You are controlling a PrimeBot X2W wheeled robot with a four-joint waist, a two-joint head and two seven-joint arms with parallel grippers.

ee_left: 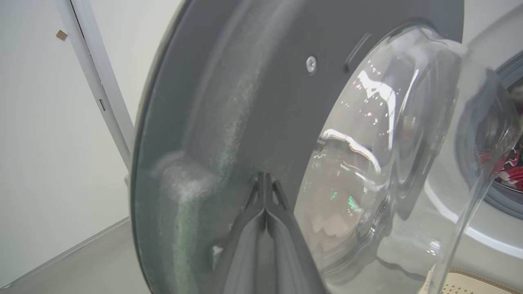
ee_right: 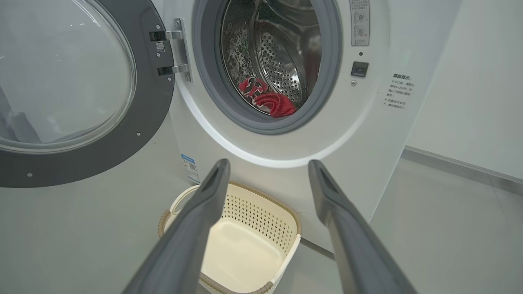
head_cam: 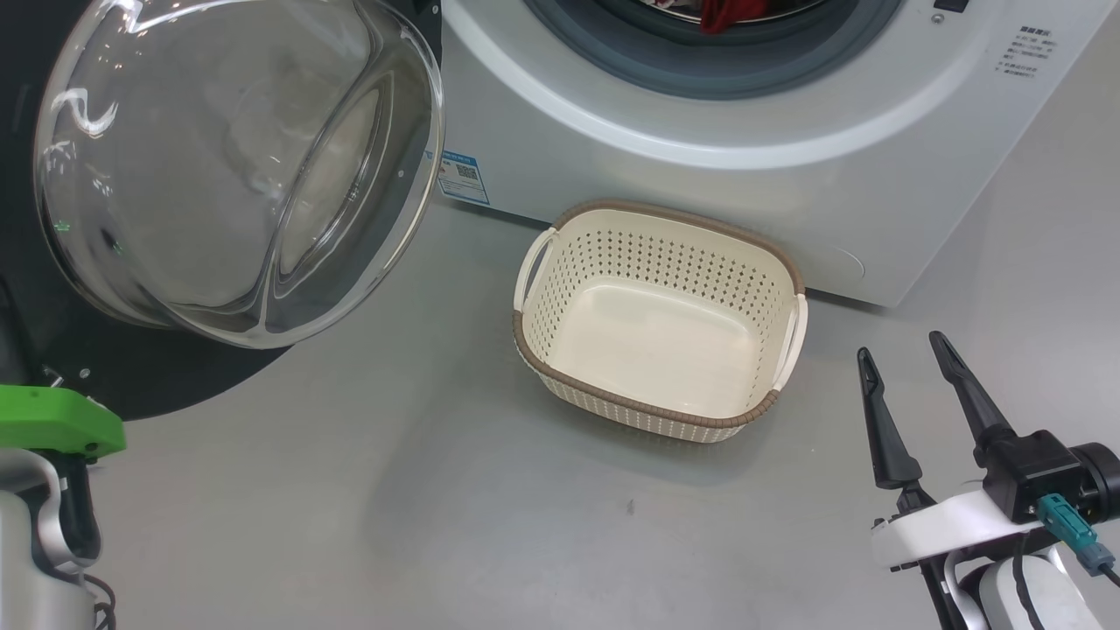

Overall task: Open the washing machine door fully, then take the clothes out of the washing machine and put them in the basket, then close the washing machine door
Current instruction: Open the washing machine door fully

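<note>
The washing machine (head_cam: 700, 131) stands with its washing machine door (head_cam: 236, 166) swung open to the left, its glass bowl bulging toward me. Red clothes (ee_right: 267, 98) lie low in the steel drum, and a bit of them shows at the opening (head_cam: 722, 13). The cream basket (head_cam: 656, 332) sits empty on the floor in front of the machine. My left gripper (ee_left: 265, 175) is shut with nothing in it. Its tips are at the door's grey inner face (ee_left: 245, 102); I cannot tell whether they touch it. My right gripper (head_cam: 901, 346) is open and empty, right of the basket, and points at the machine front (ee_right: 268, 163).
The door hinge (ee_right: 175, 53) is on the left of the opening. A white wall with a vertical frame (ee_left: 94, 81) stands behind the door. Another white wall (ee_right: 470, 81) is right of the machine. My left arm's green part (head_cam: 52, 424) is at the lower left.
</note>
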